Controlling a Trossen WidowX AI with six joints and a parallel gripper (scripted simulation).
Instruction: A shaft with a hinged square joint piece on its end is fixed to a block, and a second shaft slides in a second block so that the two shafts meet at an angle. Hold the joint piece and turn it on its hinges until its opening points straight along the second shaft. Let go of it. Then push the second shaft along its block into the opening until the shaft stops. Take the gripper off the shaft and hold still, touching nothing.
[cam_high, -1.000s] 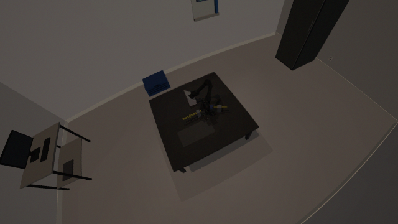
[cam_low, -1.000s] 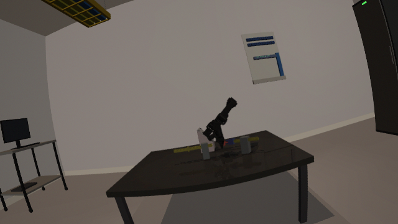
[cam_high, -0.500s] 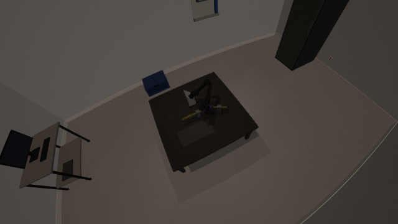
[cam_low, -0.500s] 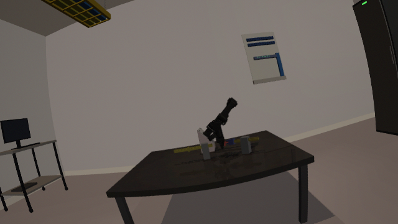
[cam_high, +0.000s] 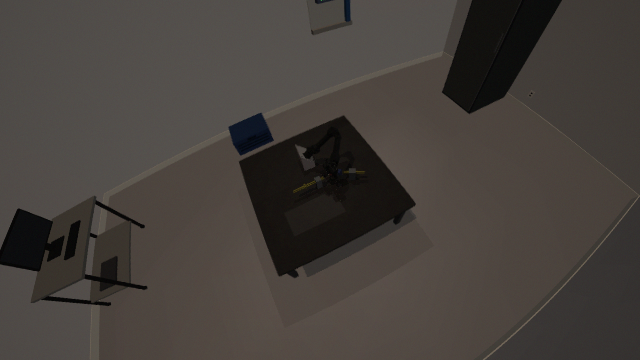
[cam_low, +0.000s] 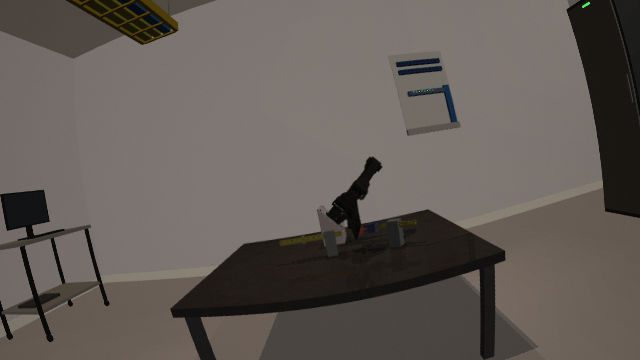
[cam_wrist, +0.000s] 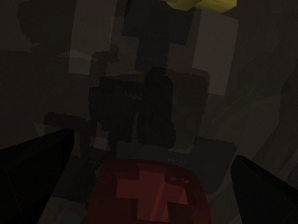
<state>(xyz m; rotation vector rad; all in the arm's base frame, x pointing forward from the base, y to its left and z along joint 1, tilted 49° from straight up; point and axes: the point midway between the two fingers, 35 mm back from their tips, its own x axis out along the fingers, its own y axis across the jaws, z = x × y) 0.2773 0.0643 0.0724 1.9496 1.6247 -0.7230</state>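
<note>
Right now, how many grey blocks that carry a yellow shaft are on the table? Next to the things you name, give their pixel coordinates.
2. In the exterior view, one block (cam_high: 319, 182) (cam_low: 331, 244) stands left of the gripper (cam_low: 356, 237) (cam_wrist: 154, 144); the other block (cam_high: 352, 173) (cam_low: 395, 234) stands right of it.

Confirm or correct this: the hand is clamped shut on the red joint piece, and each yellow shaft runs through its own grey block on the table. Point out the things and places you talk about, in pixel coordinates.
The hand (cam_wrist: 157, 152) is not clamped shut: the wrist view shows its fingers spread wide, with a gap either side of the red joint piece (cam_wrist: 150, 192). The rest stands.

Top and exterior share the table (cam_high: 320, 245) (cam_low: 280, 290); wrist looks close in.
</note>
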